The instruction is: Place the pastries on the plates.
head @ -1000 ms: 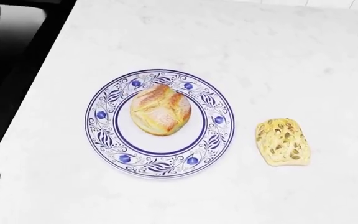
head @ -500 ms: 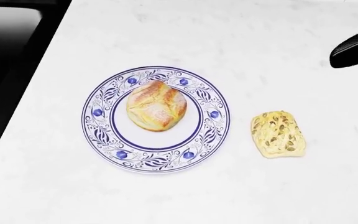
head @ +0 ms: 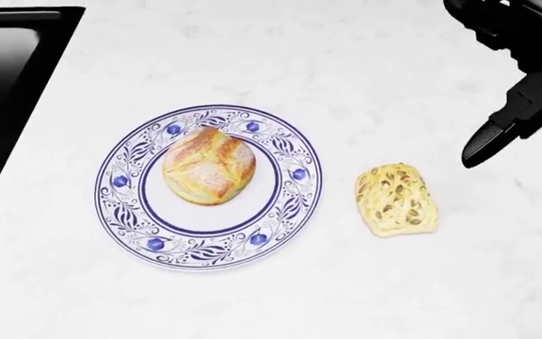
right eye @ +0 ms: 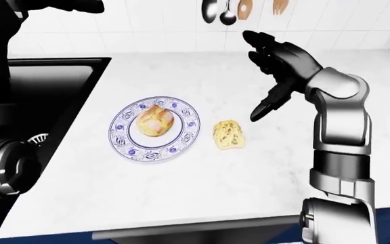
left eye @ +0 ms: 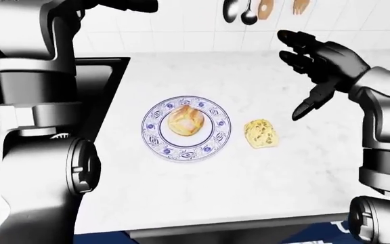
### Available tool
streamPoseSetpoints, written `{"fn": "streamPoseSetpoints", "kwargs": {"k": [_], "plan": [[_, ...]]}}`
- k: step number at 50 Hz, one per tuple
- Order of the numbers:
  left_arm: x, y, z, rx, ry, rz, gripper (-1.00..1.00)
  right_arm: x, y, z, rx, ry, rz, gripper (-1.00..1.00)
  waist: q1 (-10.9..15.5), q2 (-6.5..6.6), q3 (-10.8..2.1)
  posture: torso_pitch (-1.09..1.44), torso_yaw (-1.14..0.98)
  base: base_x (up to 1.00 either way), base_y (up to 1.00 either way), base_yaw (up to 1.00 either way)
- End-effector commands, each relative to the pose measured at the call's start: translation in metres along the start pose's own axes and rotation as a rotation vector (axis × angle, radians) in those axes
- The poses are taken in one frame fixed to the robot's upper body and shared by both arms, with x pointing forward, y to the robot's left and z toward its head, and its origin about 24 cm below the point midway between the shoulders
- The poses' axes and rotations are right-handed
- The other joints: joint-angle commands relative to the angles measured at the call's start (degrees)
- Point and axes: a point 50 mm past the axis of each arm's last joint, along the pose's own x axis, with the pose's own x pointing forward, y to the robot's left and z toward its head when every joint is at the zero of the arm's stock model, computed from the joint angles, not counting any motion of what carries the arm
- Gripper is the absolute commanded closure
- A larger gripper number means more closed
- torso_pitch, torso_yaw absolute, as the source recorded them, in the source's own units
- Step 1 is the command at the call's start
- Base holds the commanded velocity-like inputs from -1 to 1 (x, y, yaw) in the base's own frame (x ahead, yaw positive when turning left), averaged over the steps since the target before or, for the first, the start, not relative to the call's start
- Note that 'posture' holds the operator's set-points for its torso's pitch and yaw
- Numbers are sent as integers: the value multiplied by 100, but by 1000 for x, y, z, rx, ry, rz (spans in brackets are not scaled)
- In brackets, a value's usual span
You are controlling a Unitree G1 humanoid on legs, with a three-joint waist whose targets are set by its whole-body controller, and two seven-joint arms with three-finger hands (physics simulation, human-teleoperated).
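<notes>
Since half a second ago: right hand further into head view at top right, whole picture shifted slightly, so camera moved too. Fingers spread wide, holding nothing, hovering above and right of seeded roll. Seeded roll on bare counter just beside plate; round bun already on plate. Judged light, soft, crumbly: grip across short sides, gently. Eye views alone show left arm raised, left hand cropped, state unknown; no second plate anywhere.
</notes>
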Motion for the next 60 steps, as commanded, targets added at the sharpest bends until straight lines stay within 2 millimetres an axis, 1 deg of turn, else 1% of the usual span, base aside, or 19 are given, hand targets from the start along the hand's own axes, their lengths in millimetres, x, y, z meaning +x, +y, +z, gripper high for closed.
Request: {"fn": "streamPoseSetpoints", "kwargs": {"k": [1,11,18,22,26,33,34,40,47,52,53,55,57,60], "plan": [[-4,3,24,15,-98,18,-100,-3,-1,20,-58,-79,-1,-100,10,-22,-178,0,0,0,0,0],[-4,5,26,19,-97,21,-100,2,24,17,-109,-87,132,-100,-3,-20,-176,0,0,0,0,0],[-4,5,26,26,-96,21,-100,7,32,14,-155,-71,168,-100,-4,-11,-179,0,0,0,0,0],[-4,4,25,28,-97,19,-100,12,36,9,-237,-12,188,-100,-4,-2,-178,0,0,0,0,0],[-4,5,23,25,-93,20,-100,15,40,6,-267,4,193,-100,-10,8,-185,0,0,0,0,0],[-3,6,23,25,-95,23,-100,14,47,-2,-298,25,208,-100,-3,19,-192,0,0,0,0,0],[-3,8,26,29,-96,24,-100,13,52,-7,-339,31,212,-100,-3,20,-195,0,0,0,0,0],[-2,7,26,31,-97,25,-100,13,56,-8,-345,23,223,-100,-9,21,-205,0,0,0,0,0],[-1,7,27,32,-96,24,-100,11,62,-14,-353,20,229,-100,-12,29,-212,0,0,0,0,0],[-2,8,27,29,-95,27,-100,13,60,-12,-355,7,215,-100,-21,30,-220,0,0,0,0,0],[-2,8,28,32,-97,27,-100,13,60,-12,-352,7,215,-86,-22,30,-220,0,0,0,0,0],[-2,9,28,33,-98,30,-100,12,61,-12,-351,6,218,-77,-22,31,-220,0,0,0,0,0],[-2,9,28,32,-98,31,-100,12,62,-13,-352,7,220,-62,-21,29,-218,0,0,0,0,0],[-2,9,28,32,-100,33,-100,11,64,-13,-350,8,225,-55,-22,25,-217,0,0,0,0,0]]}}
